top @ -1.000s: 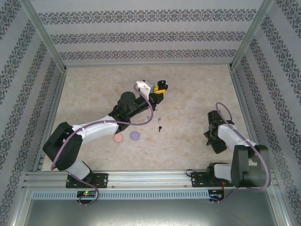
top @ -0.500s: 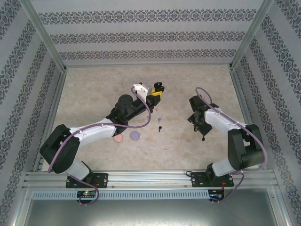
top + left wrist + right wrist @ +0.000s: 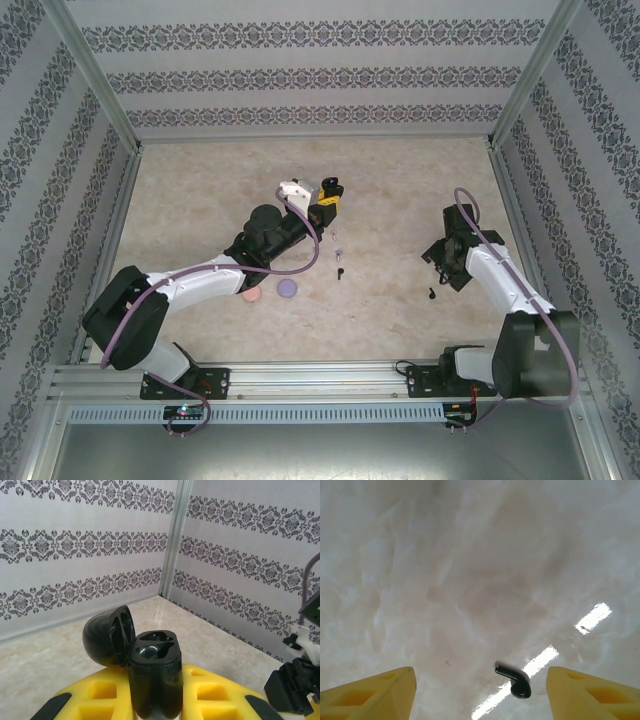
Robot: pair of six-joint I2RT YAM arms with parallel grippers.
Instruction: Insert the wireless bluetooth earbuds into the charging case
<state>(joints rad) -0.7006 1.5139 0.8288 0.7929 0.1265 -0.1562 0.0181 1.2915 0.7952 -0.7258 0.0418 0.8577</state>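
Your right arm has swung back toward the right wall since half a second ago, and your left arm has carried the case slightly to the left. The right gripper [image 3: 447,272] now hangs over the right part of the marbled table [image 3: 400,180]. A black earbud [image 3: 432,294] lies on the table just on its near side.

From the right wrist camera, that gripper [image 3: 479,675] stands with its yellow fingers [image 3: 375,692] spread wide and nothing between them. The black earbud [image 3: 516,682] lies flat on the glossy surface below the gap, closer to the right-hand finger and touching neither.

Your left gripper [image 3: 326,208] is raised over the far middle of the table, clamped on the black charging case [image 3: 331,187].

The left wrist camera shows the left gripper [image 3: 155,702] with its yellow pads pressed against both sides of the black charging case [image 3: 155,675]. The case is held upright. Its rounded lid [image 3: 107,635] is flipped back to the left, and the two dark sockets on top are exposed.

Near the table's middle, just to the right of your left forearm, a small purple earbud [image 3: 338,252] and a second black earbud [image 3: 340,272] lie close together. Beside that forearm, nearer you, sit a pink disc [image 3: 250,295] and a purple disc [image 3: 288,288], side by side.
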